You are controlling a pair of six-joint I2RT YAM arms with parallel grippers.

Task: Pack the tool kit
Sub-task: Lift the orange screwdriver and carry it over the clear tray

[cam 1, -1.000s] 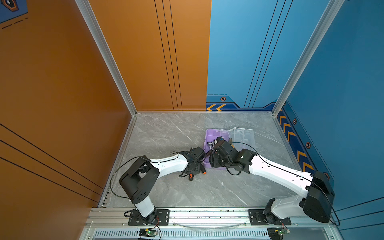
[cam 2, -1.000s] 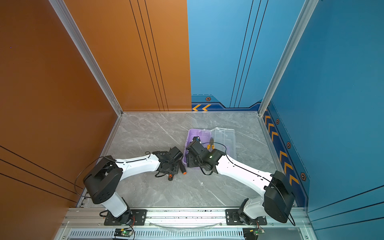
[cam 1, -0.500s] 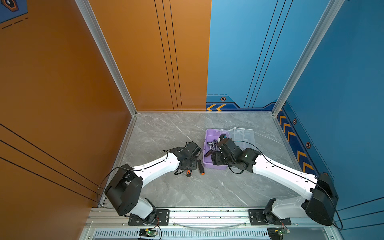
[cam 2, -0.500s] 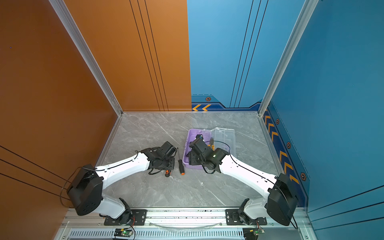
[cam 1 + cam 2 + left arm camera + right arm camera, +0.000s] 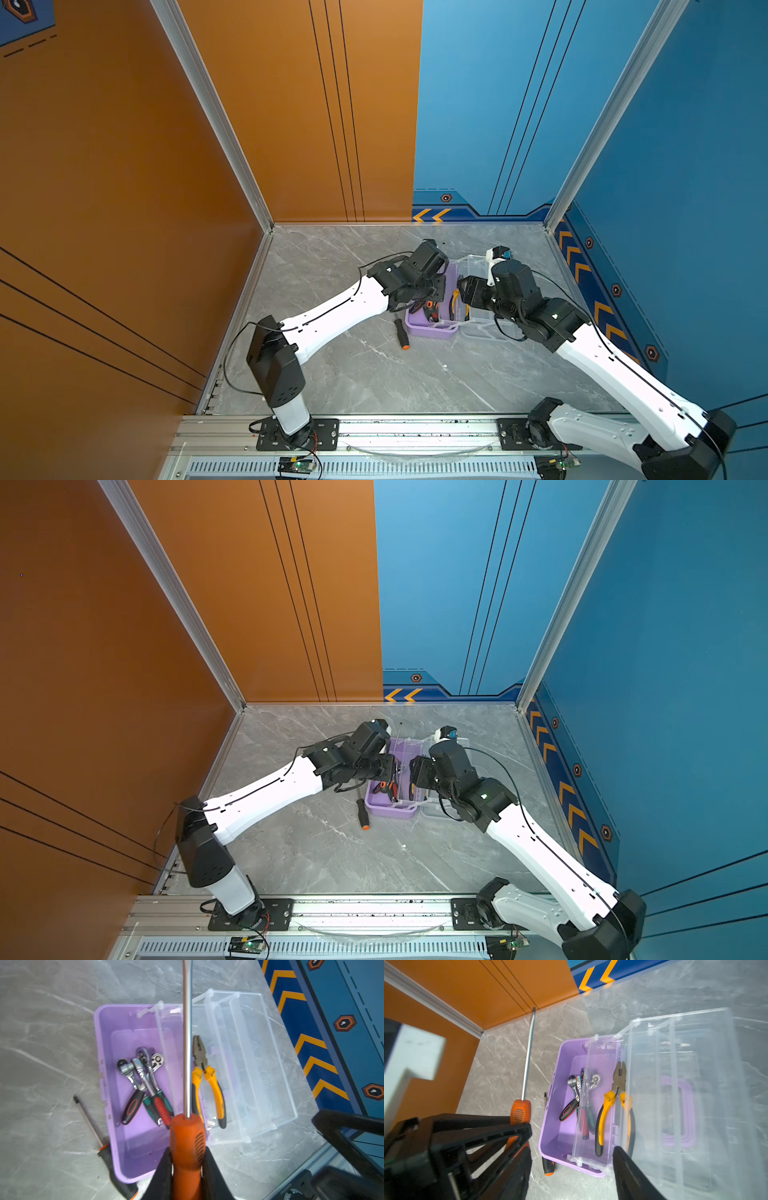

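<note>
The grey marble tabletop (image 5: 374, 374) was bounded by an orange wall (image 5: 124, 208) on the left, a blue wall (image 5: 685, 208) on the right and an aluminium rail (image 5: 415, 428) along the near edge. Wide bare room was left in front of and to the left of the lilac case (image 5: 428, 332), which was set in the back half of the table, right of the middle. Its clear lid (image 5: 259, 1064) was swung open on the side toward the blue wall, the lid's outer edge near the chevron strip (image 5: 320, 1066) at the foot of that wall, and a purple handle (image 5: 679, 1113) was seen through it. Inside the case four ratchet wrenches (image 5: 143, 1076) were heaped with their heads overlapping, and much of the floor was left bare. Along the hinge side the yellow-handled pliers (image 5: 207, 1082) were laid; whether they lay on the case floor or on a clear part of the lid could not be told. A black-handled screwdriver (image 5: 116, 1169) was left on the table just beside the case's outer long wall. The left gripper (image 5: 187, 1159) was closed tight on the handle of the orange screwdriver (image 5: 188, 1134), which was held above the case with its shaft pointed toward the far side of the table. The right gripper (image 5: 572, 1148) was held over the lid's near end with its fingers (image 5: 629, 1172) spread well apart and nothing seen gripped between them.
</note>
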